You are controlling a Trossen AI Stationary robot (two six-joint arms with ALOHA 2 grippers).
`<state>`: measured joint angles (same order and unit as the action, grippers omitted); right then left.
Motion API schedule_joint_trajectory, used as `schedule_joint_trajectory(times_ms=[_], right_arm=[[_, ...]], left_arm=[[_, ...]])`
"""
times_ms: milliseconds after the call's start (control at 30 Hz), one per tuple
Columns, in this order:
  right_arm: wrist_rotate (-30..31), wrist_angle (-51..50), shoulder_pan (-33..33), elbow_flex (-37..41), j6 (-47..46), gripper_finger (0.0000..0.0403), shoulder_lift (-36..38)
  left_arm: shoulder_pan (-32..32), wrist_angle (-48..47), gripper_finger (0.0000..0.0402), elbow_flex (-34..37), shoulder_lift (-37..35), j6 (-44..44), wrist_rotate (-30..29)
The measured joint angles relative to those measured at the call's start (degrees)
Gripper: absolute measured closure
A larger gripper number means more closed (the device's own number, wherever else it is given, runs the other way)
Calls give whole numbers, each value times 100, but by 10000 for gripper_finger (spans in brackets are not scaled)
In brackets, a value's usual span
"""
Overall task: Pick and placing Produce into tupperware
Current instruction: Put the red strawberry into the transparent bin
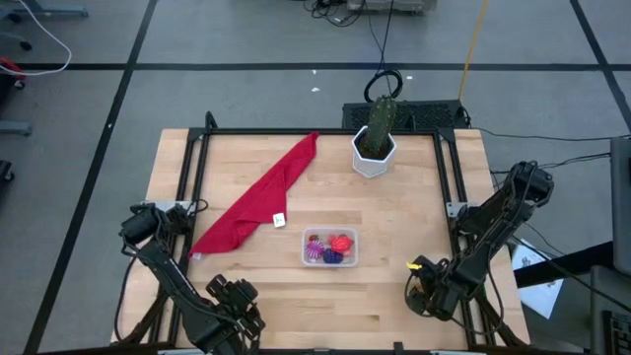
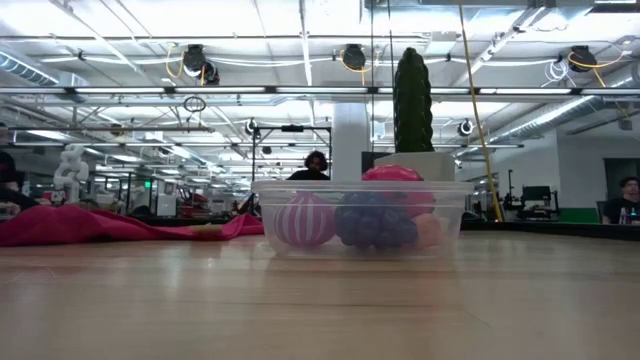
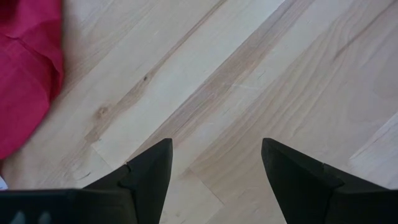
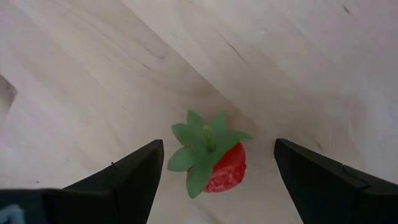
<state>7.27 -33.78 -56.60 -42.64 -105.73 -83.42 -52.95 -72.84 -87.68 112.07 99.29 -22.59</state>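
Ideally, the right gripper (image 4: 214, 180), fingers open astride the strawberry (image 4: 211, 158), descends squarely before closing, while the left gripper (image 3: 214, 177) waits open, holding nothing.

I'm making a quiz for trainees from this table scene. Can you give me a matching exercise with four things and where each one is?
Things:
1. strawberry
2. red cloth
3. cactus pot
4. purple toy fruit

Places:
A. inside the clear container
B. far edge of the table, right of middle
C. between the open fingers of the right pincer
D. lying diagonally on the table's left half

Pairs: 1-C, 2-D, 3-B, 4-A
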Motion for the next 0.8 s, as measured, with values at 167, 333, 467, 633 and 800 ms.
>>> schedule_joint_trajectory(times_ms=[167, 333, 467, 633, 800], right_arm=[[-7, -51, 0, -11, 0, 99, -35], [-27, -99, 0, -11, 52, 99, -35], [-40, -100, 0, -11, 155, 99, -35], [-50, -80, 0, -11, 303, 99, -36], [-50, -74, 0, -11, 315, 99, -37]], left_arm=[[0, 0, 149, 0, 0, 0, 0], [0, 2, 148, 0, 0, 0, 0], [0, 2, 148, 0, 0, 0, 0], [0, 2, 149, 0, 0, 0, -2], [0, 2, 149, 0, 0, 0, -2]])
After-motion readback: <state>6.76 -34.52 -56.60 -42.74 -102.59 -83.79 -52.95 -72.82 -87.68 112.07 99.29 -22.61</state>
